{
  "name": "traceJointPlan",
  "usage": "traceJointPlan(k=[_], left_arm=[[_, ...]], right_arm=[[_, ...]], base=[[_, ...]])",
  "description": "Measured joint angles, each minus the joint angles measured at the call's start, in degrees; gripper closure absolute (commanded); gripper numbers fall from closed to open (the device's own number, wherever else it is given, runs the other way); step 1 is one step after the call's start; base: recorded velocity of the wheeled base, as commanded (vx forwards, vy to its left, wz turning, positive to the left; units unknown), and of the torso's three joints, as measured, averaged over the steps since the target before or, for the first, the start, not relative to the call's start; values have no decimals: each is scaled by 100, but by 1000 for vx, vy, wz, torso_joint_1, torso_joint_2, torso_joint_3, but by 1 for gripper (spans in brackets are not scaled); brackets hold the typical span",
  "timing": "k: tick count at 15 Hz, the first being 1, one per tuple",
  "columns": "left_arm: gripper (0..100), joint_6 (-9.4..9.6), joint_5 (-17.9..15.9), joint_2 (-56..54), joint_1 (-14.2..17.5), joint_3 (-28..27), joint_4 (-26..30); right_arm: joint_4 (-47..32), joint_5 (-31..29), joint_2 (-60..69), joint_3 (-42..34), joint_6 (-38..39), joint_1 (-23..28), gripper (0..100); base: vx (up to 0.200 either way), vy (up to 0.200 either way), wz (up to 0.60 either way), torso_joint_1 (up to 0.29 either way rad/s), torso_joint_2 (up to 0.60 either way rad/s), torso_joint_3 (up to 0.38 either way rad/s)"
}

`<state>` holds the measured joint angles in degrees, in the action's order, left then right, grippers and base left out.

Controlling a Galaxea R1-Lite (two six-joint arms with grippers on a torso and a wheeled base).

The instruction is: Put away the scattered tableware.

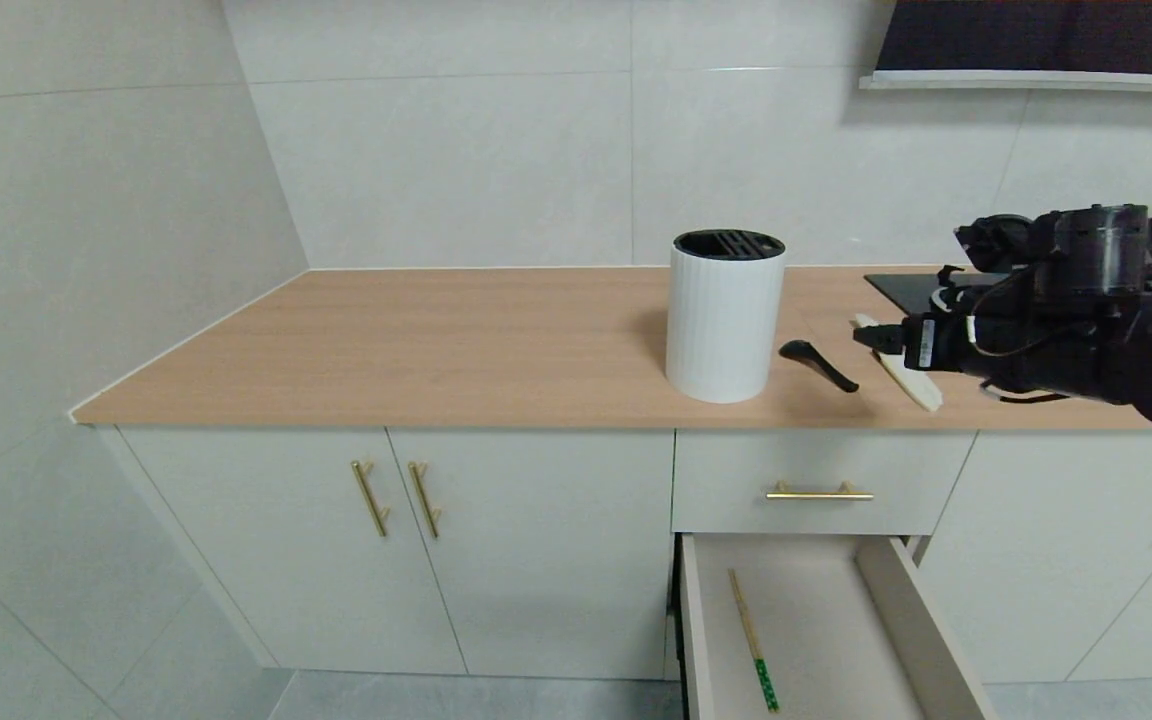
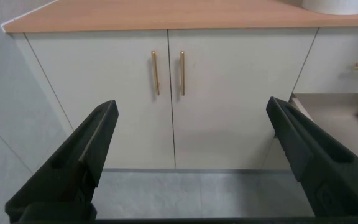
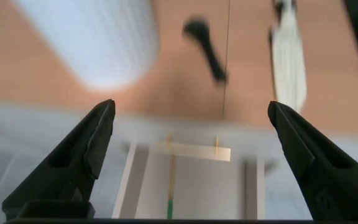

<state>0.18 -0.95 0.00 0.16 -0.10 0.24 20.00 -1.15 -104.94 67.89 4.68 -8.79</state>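
**Head view.** On the pale wooden countertop (image 1: 456, 340) we recorded a white ribbed cylindrical holder (image 1: 725, 315) with a black slotted top, standing upright. A black plastic spoon (image 1: 818, 364) lay on the wood just beside the holder, at its 3 o'clock. A cream flat spatula (image 1: 908, 380) lay near the spoon, again at 3 o'clock, and apart from it. A black flat panel (image 1: 904, 288) sat at 12 o'clock from the spatula, towards the tiled wall. At 6 o'clock from the holder, under a closed drawer front with a brass bar handle (image 1: 819, 492), a white drawer (image 1: 891, 610) stood pulled open. Inside it lay wooden chopsticks with green tips (image 1: 753, 640), lengthwise on its floor.

**Right wrist view.** The right gripper (image 3: 189, 106) hung above the front edge of the countertop with its fingers spread wide apart and nothing between them. Beyond it we saw the holder, the spoon and the spatula. In the head view this arm overlapped the far end of the spatula; we could not tell whether they touched.

**Left wrist view.** The left gripper (image 2: 191, 102) was likewise spread wide apart, held low and facing two white cabinet doors (image 2: 166, 93) with brass bar handles.
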Motion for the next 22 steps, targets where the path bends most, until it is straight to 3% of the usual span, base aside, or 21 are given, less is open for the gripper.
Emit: traceJointPlan(k=[3, 5, 8, 16, 22], left_arm=[[0, 0, -2, 0, 0, 0, 0], [0, 0, 0, 0, 0, 0, 0], [0, 0, -2, 0, 0, -1, 2], [0, 0, -2, 0, 0, -1, 2], [0, 0, -2, 0, -2, -1, 2]], right_arm=[[132, 215, -831, 1093, -135, 179, 0], [-189, 803, -1273, 1631, -482, 345, 0], [-477, 1576, -1668, 1835, -616, 505, 0], [-411, 1619, -2573, 2299, -755, 711, 0], [118, 1598, -3045, 2444, -766, 750, 0]], base=[[0, 0, 0, 0, 0, 0], [0, 0, 0, 0, 0, 0], [0, 0, 0, 0, 0, 0], [0, 0, 0, 0, 0, 0], [0, 0, 0, 0, 0, 0]])
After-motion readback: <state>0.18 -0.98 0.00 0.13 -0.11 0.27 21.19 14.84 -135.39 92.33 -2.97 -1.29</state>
